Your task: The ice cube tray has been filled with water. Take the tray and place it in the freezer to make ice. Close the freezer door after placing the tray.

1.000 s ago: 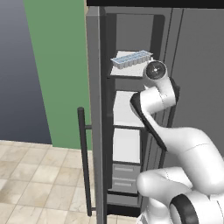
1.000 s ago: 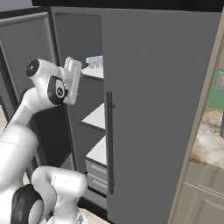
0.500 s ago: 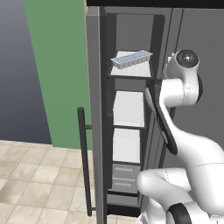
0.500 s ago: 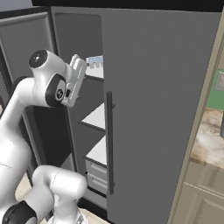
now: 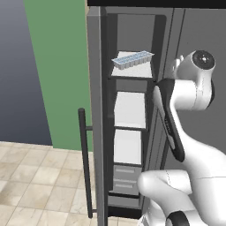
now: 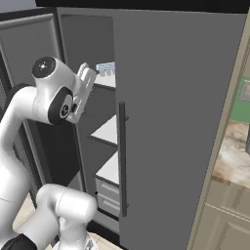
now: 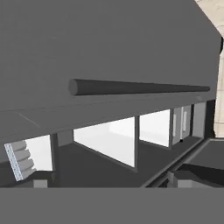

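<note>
The ice cube tray (image 5: 132, 58) is a white tray with light-blue cells, lying on the top shelf of the freezer (image 5: 115, 35), apart from my hand; it also peeks out past the neighbouring door as the ice cube tray (image 6: 105, 67). The freezer door (image 5: 95, 114) stands wide open, seen edge-on, its dark bar handle (image 5: 83, 163) facing left. My gripper (image 6: 88, 73) hangs in front of the open compartment, just left of the tray, open with nothing between its fingers. In the hand view the gripper (image 7: 111, 181) looks across the shelves, with the tray (image 7: 19, 159) at far left.
White shelves (image 5: 130, 110) and grey drawers (image 5: 125, 176) fill the freezer below the tray. The wider plain grey door (image 6: 180, 122) with its bar handle (image 6: 122, 156) is shut to the right. A green wall (image 5: 57, 70) stands behind the open door. Tiled floor (image 5: 31, 185) lies at lower left.
My arm has drawn back from the top shelf, wrist swinging right in the left base view. The tray stays on the shelf. The jaws remain open.
</note>
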Controlling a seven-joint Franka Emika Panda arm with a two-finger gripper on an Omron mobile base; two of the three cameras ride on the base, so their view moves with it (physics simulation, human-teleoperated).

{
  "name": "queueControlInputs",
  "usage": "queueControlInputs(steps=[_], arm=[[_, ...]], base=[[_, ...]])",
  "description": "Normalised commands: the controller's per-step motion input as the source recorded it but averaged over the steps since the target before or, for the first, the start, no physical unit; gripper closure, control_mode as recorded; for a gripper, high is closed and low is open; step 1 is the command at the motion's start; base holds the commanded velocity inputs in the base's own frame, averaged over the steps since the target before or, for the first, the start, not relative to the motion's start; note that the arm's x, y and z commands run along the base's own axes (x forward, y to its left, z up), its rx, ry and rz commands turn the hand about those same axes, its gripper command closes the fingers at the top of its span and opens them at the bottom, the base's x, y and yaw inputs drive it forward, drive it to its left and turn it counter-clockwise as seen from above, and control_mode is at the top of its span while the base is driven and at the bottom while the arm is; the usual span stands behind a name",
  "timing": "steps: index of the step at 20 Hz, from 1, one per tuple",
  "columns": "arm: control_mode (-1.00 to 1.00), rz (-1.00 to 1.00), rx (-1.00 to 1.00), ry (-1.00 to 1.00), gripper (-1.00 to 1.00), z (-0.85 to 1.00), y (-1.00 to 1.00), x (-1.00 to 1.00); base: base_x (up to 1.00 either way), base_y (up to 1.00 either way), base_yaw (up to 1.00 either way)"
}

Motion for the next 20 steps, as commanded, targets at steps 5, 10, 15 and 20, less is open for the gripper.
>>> queueControlInputs(steps=[5,10,15,20], arm=[[-1.00,0.12,0.10,0.00,-1.00,0.00,0.00,-0.09],[-1.00,0.11,0.08,0.00,-1.00,0.00,0.00,-0.04],[-1.00,0.09,0.03,0.00,-1.00,0.00,0.00,0.00],[-1.00,0.00,0.00,0.04,-1.00,-0.03,0.13,0.16]], base=[[0.00,0.00,0.00],[0.00,0.00,0.00],[0.00,0.00,0.00],[0.00,0.00,0.00]])
